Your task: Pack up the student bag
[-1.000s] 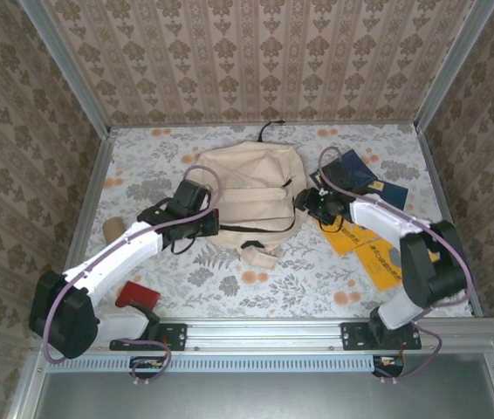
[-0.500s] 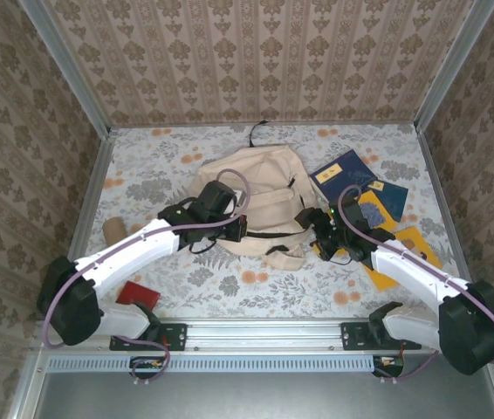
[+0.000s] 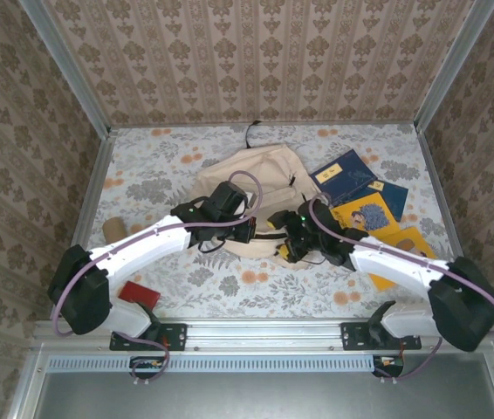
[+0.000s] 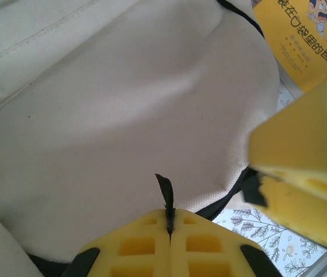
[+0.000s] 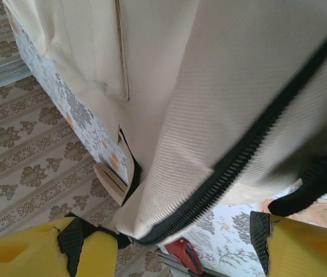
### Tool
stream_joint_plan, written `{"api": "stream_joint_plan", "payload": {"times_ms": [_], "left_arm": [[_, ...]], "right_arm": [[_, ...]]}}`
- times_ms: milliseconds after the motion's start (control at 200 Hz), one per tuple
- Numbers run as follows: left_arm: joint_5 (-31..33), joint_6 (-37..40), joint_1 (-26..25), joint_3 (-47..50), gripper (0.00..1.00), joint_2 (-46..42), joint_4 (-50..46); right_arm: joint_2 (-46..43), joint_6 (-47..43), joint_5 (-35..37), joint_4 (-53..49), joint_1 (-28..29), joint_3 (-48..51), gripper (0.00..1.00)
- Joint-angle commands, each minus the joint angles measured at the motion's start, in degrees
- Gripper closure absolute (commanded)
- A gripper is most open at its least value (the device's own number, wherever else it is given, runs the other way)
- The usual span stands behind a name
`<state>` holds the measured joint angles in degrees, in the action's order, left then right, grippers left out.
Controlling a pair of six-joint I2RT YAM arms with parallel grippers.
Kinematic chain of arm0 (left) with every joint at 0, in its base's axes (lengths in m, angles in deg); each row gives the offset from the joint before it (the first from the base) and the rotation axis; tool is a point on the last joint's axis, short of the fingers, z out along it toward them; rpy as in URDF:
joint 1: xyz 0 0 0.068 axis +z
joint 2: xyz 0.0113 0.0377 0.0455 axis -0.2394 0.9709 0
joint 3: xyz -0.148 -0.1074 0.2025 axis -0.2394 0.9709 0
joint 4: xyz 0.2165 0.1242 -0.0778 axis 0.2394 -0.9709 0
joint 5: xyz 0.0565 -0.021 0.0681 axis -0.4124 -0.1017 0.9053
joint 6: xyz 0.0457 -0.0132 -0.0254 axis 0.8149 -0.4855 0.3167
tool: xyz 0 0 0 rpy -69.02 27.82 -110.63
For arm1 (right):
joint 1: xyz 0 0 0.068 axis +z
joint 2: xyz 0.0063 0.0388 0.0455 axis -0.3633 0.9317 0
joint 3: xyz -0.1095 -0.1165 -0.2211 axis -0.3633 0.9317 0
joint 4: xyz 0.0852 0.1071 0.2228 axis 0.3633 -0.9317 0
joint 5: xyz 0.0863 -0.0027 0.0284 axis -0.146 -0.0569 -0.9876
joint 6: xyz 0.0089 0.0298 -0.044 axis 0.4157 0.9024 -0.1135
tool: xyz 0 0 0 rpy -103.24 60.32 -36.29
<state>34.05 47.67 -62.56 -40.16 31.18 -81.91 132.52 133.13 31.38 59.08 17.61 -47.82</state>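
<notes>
Bag (image 3: pixel 264 175) x1, L jaws pinch 1 black tab (image 4: pixel 164 191)

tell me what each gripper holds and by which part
Left gripper, jaws shut, pinches a thin black pull tab on the beige fabric backpack. Right gripper, jaws open astride its black zipper, holds nothing.

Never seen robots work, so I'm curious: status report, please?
Left gripper shut on black zipper pull. Right gripper open, beige backpack corner between its fingers. Books beside it, unpacked.

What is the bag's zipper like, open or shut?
Open where visible: the zipper runs with one row of dark teeth free along the student bag's edge, not meshed. The rest is hidden.
</notes>
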Motion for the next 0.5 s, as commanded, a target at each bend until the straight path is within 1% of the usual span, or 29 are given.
{"api": "stream_joint_plan", "payload": {"times_ms": [0,135,240,365,440,495], "left_arm": [[0.12,-0.41,-0.23,0.08,1.0,-2.01,1.95],[1.84,-0.46,-0.1,0.69,1.0,-2.52,1.02],[4.21,-0.78,0.28,1.15,1.0,-2.69,-0.47],[6.04,-0.91,1.76,1.56,1.0,-3.52,-2.34],[6.83,-0.42,3.45,1.54,1.0,-4.27,-3.81],[6.8,0.09,4.79,1.96,1.0,-4.77,-4.14]], "right_arm": [[4.4,6.24,1.63,3.62,1.53,-3.65,0.24],[9.55,6.46,2.29,2.73,2.38,-5.81,0.32],[11.13,6.74,2.88,1.82,2.61,-5.47,0.44],[10.78,7.09,4.8,-0.6,2.98,-3.45,0.59],[9.87,7.19,5.68,-1.72,3.08,-1.82,0.6],[9.24,6.88,6.14,-2.53,3.13,-0.75,0.64]]}}
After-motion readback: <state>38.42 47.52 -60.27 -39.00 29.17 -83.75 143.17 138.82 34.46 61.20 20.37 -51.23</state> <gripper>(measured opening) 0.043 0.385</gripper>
